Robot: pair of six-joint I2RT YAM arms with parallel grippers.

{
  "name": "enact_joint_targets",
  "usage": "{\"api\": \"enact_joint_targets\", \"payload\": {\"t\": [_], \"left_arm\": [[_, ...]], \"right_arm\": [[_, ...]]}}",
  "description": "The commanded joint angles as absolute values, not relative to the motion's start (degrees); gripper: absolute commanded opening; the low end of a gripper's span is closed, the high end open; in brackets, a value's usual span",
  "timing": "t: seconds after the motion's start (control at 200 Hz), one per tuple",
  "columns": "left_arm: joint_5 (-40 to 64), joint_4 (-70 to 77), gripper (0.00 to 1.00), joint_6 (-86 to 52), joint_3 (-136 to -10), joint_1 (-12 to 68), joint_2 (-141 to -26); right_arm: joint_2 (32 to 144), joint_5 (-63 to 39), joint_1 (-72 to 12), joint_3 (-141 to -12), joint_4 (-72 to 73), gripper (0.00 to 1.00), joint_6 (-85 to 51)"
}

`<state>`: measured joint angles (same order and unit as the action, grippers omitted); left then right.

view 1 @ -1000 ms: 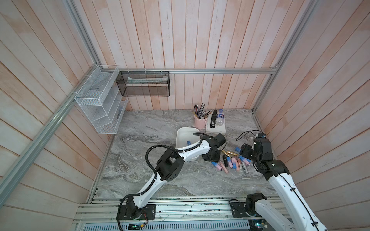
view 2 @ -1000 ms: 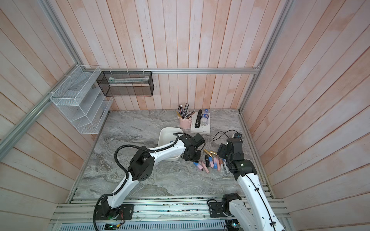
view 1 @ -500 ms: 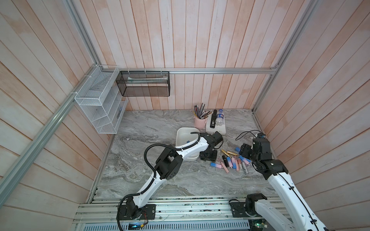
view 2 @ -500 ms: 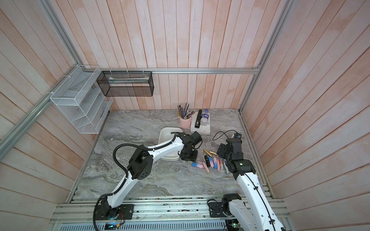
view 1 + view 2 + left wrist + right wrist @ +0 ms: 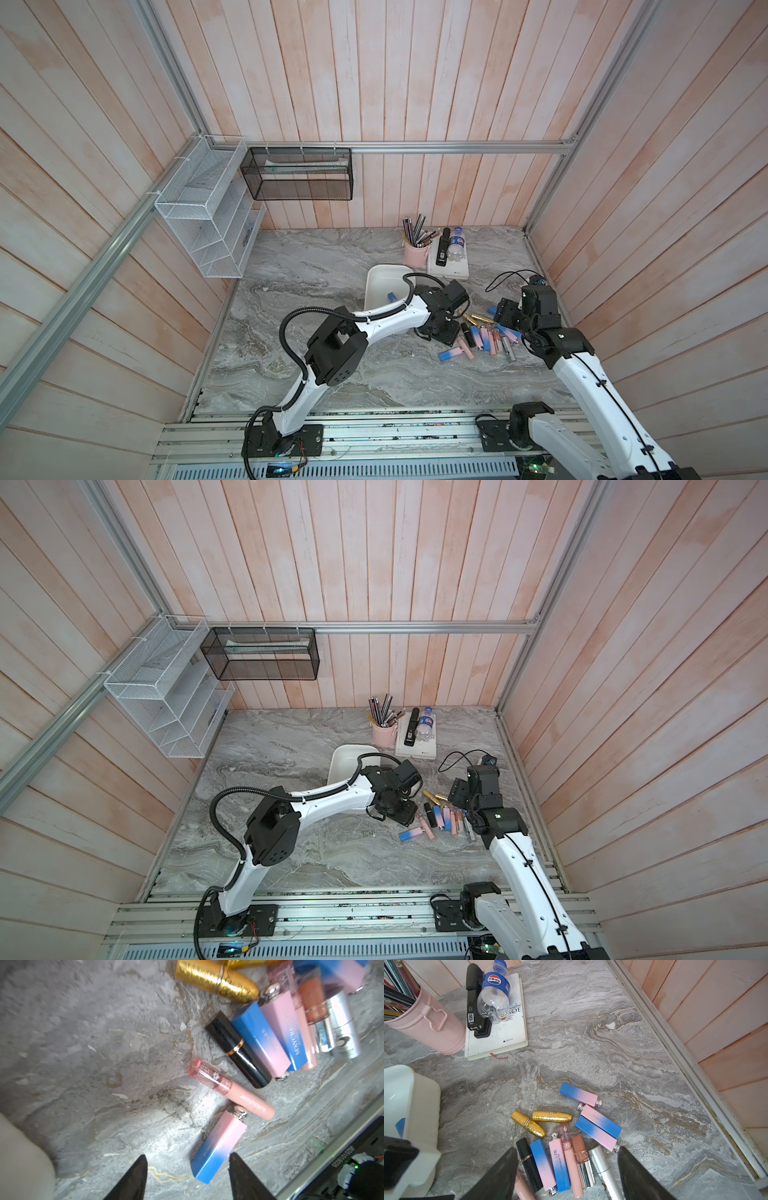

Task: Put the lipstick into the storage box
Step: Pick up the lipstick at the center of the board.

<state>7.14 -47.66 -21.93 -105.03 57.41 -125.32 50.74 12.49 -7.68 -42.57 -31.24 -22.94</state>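
Observation:
Several lipsticks [image 5: 486, 334] lie in a loose pile on the marble table, right of the white storage box [image 5: 380, 276]; the pile also shows in the right wrist view [image 5: 566, 1159]. A blue piece [image 5: 391, 296] lies inside the box. One blue-and-pink lipstick [image 5: 218, 1147] lies apart at the front of the pile [image 5: 411, 834]. My left gripper [image 5: 187, 1157] is open just above the table; that lipstick's blue end lies below its jaws. My right gripper [image 5: 566, 1152] hangs open over the pile's far side [image 5: 507, 313], holding nothing.
A pink pen cup [image 5: 415, 255] and a white book [image 5: 455, 270] carrying a black stapler and a water bottle stand behind the box. White [image 5: 203, 224] and black [image 5: 299, 174] mesh baskets hang on the walls. The right wall rail [image 5: 685, 1064] runs close to the pile.
My left gripper has risen a little, and its jaws have opened wider. The right arm has barely moved.

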Motion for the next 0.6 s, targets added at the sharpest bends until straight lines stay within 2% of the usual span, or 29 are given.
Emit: {"api": "enact_joint_targets", "payload": {"t": [0.0,0.195,0.595], "left_arm": [[8.04,-41.54,0.66,-16.39,-100.4,57.3,-121.22],[12.63,-34.37,0.69,-11.13,-92.64,58.03,-117.96],[13.19,-35.42,0.69,-5.14,-94.44,59.23,-121.54]], "right_arm": [[51.22,11.75,-7.27,-45.01,-30.91,0.77,-22.05],[51.63,9.99,-4.76,-46.69,-31.72,0.78,-22.07],[51.82,7.03,-3.52,-48.03,-35.35,0.78,-24.17]]}}
